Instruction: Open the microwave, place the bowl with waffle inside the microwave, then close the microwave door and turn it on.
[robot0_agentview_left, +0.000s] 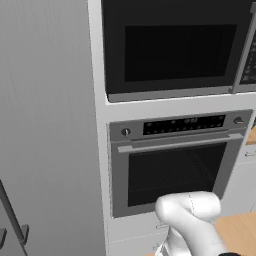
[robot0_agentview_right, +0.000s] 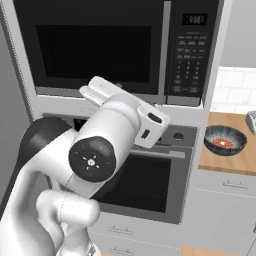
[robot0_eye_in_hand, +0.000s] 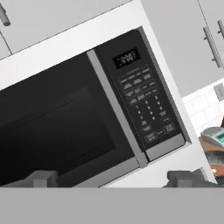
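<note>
Up in the wall unit, above the silver oven (robot0_agentview_left: 175, 160), sits the microwave (robot0_agentview_right: 120, 47), and its door (robot0_eye_in_hand: 57, 127) is shut, so step one hasn't happened yet as far as I can tell. The robot's fingers (robot0_eye_in_hand: 118, 178) are spread wide apart with nothing between them, pointing up at the lower edge of the microwave from just below and in front.

What matters for the next move: the grey bar handle (robot0_agentview_right: 163, 50) runs vertically down the right side of the door, right next to the keypad (robot0_agentview_right: 191, 55). In the hand view the whole microwave looks rolled, so the handle (robot0_eye_in_hand: 116, 109) cuts diagonally across the picture and ends just above the gap between the fingers, a bit toward the right one. My guess is the hand needs to go up and forward and twist so the fingers straddle that bar across its long axis.

The bowl (robot0_agentview_right: 225, 140) with the waffle (robot0_agentview_right: 223, 143) in it is parked on the wooden table (robot0_agentview_right: 220, 162) off to the right of the oven, lower than the microwave and well apart from the hand.
</note>
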